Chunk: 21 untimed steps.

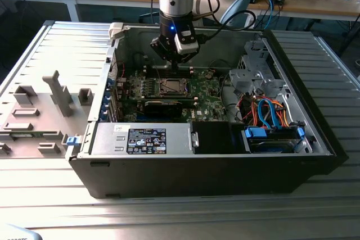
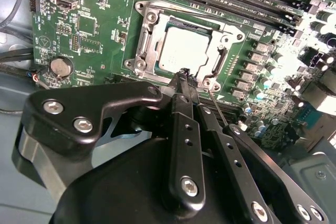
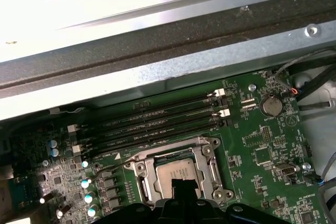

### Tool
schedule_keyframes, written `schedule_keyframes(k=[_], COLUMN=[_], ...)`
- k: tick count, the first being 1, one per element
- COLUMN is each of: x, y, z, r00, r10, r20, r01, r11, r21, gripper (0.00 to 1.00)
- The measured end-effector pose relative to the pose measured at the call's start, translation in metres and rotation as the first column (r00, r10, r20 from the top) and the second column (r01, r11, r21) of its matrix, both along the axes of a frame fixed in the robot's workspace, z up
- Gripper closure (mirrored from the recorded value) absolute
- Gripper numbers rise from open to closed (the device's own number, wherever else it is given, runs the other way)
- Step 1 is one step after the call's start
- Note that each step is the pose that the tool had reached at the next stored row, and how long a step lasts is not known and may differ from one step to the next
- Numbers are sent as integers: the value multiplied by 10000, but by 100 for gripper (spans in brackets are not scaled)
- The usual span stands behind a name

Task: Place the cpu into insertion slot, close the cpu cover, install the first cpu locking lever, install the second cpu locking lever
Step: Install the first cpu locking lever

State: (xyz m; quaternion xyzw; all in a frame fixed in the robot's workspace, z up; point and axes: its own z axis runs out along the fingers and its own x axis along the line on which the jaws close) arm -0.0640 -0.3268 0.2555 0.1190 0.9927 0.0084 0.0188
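Observation:
The silvery cpu [image 2: 181,51] lies flat in the insertion slot [image 1: 171,87] on the green board. The silver cpu cover [image 2: 144,40] is down around it, framing its top. In both wrist views my gripper [image 2: 184,75] hangs just over the socket's edge, fingers shut together with nothing seen between them. A thin metal locking lever [image 2: 219,109] sticks out from the socket's corner beside the fingertips. The first wrist view has the cpu [image 3: 170,171] and cover [image 3: 205,166] with my gripper [image 3: 184,186] dark over one edge. In the exterior view the gripper [image 1: 174,63] sits just behind the socket.
Memory slots [image 3: 152,124] run beside the socket, with the case wall [image 3: 157,72] beyond. A long black card [image 1: 163,105] and labelled power supply [image 1: 146,140] sit in front. A drive cage with blue and orange cables [image 1: 270,116] fills the exterior view's right. Grey fixtures [image 1: 56,94] stand outside at the left.

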Motion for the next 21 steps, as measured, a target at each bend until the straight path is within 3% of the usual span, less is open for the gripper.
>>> schedule_keyframes(k=[21], x=[0], y=[0], z=[0], r00=[9996], r10=[284], r20=[0], r01=[-284], r11=[9996], r21=[-1], gripper=[89])
